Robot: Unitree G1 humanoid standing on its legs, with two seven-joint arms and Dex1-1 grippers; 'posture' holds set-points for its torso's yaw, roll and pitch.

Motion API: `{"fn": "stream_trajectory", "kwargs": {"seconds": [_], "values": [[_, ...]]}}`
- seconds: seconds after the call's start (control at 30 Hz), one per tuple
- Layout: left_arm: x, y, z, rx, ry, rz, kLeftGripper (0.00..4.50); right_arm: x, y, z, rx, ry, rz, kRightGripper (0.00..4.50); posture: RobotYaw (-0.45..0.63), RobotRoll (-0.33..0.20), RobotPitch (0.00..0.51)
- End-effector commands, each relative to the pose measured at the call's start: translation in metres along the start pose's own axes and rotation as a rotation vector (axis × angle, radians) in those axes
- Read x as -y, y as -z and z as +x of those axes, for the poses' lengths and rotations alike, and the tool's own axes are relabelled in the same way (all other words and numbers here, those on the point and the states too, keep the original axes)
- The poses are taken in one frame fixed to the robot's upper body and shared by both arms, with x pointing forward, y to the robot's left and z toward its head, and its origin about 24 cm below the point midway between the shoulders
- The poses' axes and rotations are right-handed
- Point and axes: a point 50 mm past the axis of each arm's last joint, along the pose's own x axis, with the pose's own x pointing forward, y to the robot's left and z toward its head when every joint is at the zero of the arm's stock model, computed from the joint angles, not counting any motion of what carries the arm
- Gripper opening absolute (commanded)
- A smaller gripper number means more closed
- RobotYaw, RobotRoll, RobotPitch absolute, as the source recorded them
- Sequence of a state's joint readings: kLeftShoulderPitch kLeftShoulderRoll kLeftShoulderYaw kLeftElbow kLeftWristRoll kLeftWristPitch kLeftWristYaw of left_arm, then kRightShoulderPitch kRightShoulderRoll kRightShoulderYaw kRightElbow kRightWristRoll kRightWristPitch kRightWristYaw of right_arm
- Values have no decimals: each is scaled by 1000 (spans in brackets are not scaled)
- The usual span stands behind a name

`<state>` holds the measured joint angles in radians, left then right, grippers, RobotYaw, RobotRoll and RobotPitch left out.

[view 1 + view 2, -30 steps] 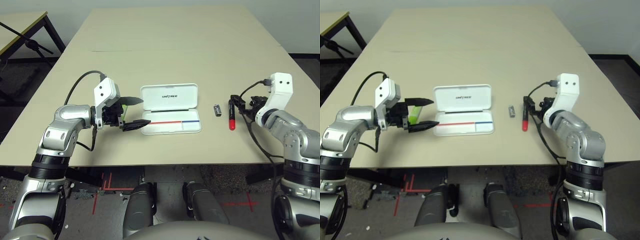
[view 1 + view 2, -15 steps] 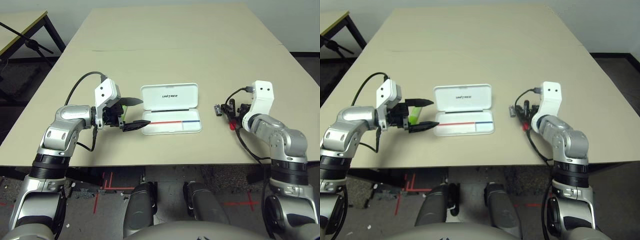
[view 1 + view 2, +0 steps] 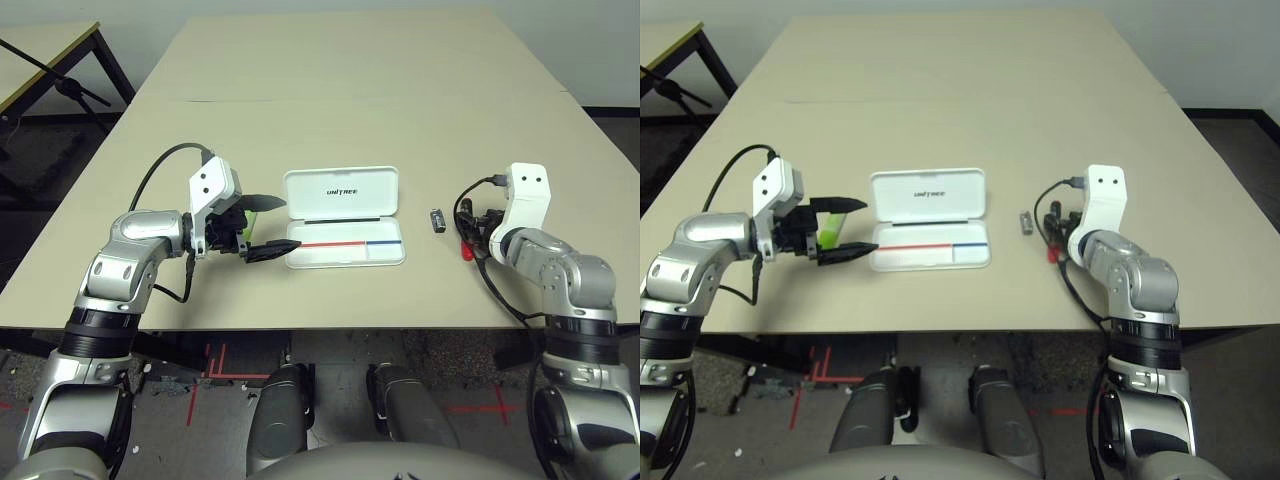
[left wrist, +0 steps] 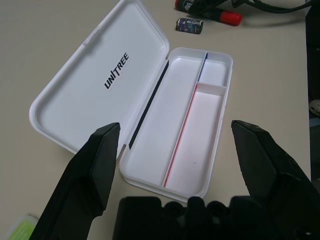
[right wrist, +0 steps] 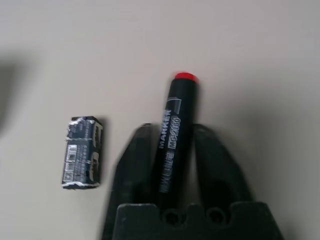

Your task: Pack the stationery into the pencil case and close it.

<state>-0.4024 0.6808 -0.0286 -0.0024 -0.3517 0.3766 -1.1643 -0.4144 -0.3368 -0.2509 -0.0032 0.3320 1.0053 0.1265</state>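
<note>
The white pencil case (image 3: 345, 230) lies open in the middle of the table, its lid (image 4: 100, 80) folded back and the tray with the red-and-blue stripe facing me. My left gripper (image 3: 291, 223) hovers open at the case's left end, nothing between its fingers. The lime-green highlighter (image 3: 830, 226) lies on the table under that hand. To the right of the case lies the tiny dark grey-and-silver piece (image 3: 436, 220). Just beyond it my right gripper (image 5: 172, 131) is closing on the red marker (image 5: 180, 100), one finger on each side of its black barrel.
The beige table (image 3: 350, 100) stretches far back behind the case with bare room. Black cables loop from both wrists. A second table (image 3: 40, 50) and a dark stand sit off to the far left, past the table's edge.
My right arm has swung in over the red marker and its fingers are closing on the barrel. The left arm and the case stay where they were.
</note>
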Motion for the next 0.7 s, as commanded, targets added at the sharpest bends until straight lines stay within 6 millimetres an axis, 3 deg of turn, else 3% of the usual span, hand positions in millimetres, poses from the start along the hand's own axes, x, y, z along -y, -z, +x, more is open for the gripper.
{"fn": "stream_trajectory", "kwargs": {"seconds": [0.03,0.2,0.37,0.5,0.7], "values": [[2,1,3,-12,7,10,4500,13,-4,-2,-11,14,12,537,-48,0,108],[2,1,3,-14,5,12,4500,27,-21,-6,-11,-12,-52,537,-49,0,107],[1,1,2,-19,3,15,4500,29,-47,-19,-24,-187,-220,537,-52,0,104],[-1,1,2,-26,3,21,4500,22,-63,-28,-49,-366,-399,537,-53,0,103],[-2,1,1,-38,7,36,4500,-2,-70,-31,-115,-653,-690,537,-46,0,98]]}}
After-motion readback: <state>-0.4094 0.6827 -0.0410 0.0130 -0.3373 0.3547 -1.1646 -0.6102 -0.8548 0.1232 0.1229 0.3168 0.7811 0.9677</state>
